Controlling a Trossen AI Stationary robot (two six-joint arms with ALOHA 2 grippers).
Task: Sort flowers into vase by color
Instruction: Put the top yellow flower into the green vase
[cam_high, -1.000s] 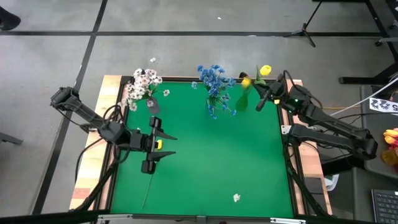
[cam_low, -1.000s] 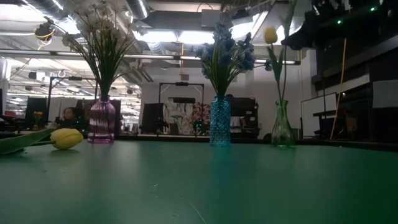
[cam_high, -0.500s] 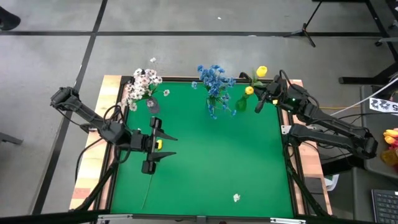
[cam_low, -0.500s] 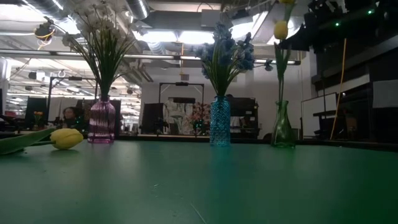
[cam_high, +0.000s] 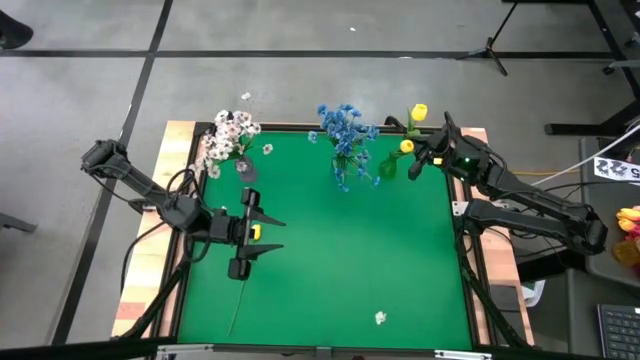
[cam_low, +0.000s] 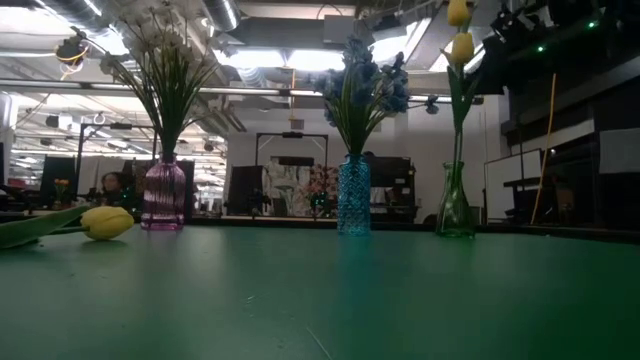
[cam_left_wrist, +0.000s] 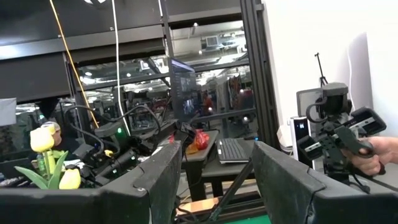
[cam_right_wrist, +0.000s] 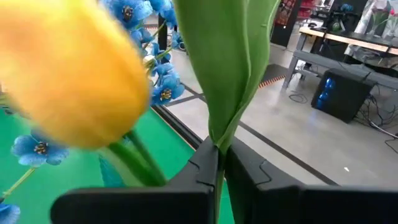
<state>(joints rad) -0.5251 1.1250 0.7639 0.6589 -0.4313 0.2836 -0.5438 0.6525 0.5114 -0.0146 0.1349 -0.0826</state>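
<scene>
A green table is seen from above, with three vases along its far edge and one dark arm at each side.

At about nine o'clock, the left gripper hovers over the mat with its fingers spread wide and nothing between them. A yellow tulip lies flat on the mat just beside it, its bud by the gripper and its thin stalk running toward seven o'clock. This flower is not yet sorted.

At eleven o'clock, a purple vase holds the white sprays. At twelve o'clock, a blue vase holds the blue blooms.

At one o'clock, a clear green vase stands with a yellow tulip bud above its mouth and another yellow bud just past it. The right gripper sits beside this vase, fingers pinched narrowly on a green tulip stem; the right wrist view shows the stalk and leaf clamped between the two fingers.

A small white blossom lies loose near five o'clock.

Likely risks: the held stalk is clamped well above the narrow vase mouth, so letting go before it is seated could let the tulip tip out. Sideways pull from the gripper could also topple the slim vase.
</scene>
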